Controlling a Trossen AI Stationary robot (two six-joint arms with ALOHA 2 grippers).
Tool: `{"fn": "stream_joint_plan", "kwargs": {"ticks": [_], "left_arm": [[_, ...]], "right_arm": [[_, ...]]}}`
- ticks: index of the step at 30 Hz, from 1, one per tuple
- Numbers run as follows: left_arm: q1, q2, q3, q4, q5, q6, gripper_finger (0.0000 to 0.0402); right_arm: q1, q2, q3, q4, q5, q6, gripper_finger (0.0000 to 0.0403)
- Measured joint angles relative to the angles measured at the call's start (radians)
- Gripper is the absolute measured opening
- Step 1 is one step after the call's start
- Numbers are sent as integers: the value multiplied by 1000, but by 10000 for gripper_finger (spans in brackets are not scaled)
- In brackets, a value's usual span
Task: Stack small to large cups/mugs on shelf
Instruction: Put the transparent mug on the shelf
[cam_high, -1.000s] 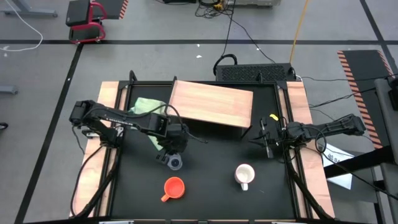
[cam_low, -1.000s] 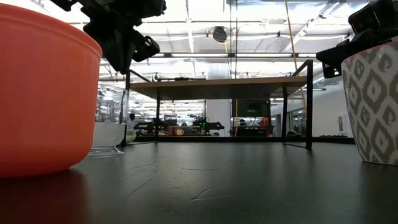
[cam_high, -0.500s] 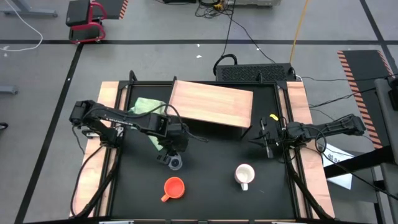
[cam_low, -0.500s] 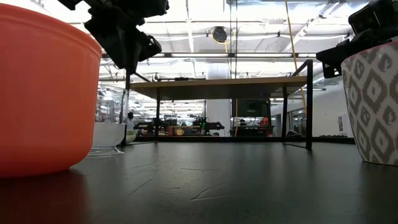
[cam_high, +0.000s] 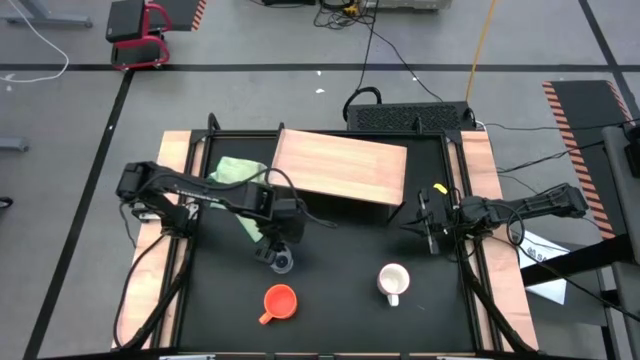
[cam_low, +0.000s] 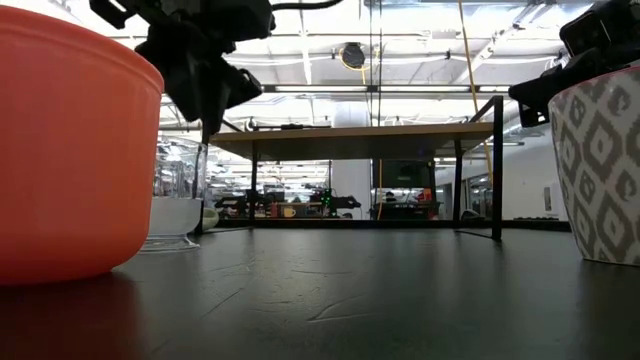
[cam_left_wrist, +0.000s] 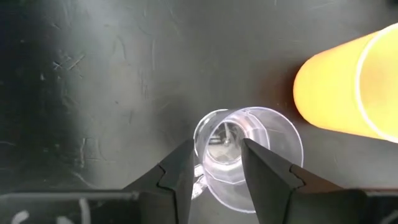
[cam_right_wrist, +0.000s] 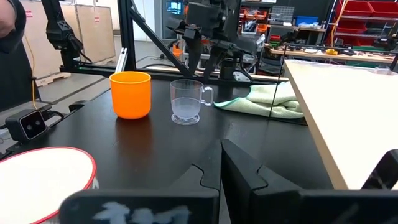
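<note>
My left gripper (cam_left_wrist: 214, 165) hangs directly over the clear glass cup (cam_high: 283, 262), jaws parted and pointing straight down, one finger on each side of the cup's rim but not closed on it; nothing is held. The cup stands upright on the black worktop (cam_high: 340, 300), its axis vertical, so the coming move looks like a short straight drop and a squeeze. It sits just near of the wooden shelf (cam_high: 340, 165), left of centre, and my left arm is plainly the nearer one. The glass is small, see-through and ridged at the base, with a small handle (cam_right_wrist: 207, 95) showing in the right wrist view. The orange mug (cam_high: 279, 301) stands a little nearer the front edge, close beside the cup, and the white mug (cam_high: 394, 281) stands well apart to the right. My right gripper (cam_high: 428, 224) waits at the right side of the worktop, jaws fully closed and empty. A light green cloth (cam_high: 238, 170) lies at the far left, beside the shelf.
</note>
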Motion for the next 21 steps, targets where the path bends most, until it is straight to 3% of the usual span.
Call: {"fn": "stream_joint_plan", "kwargs": {"ticks": [21], "left_arm": [[0, 39, 0, -9, -9, 29, 136]], "right_arm": [[0, 2, 0, -6, 0, 0, 0]]}}
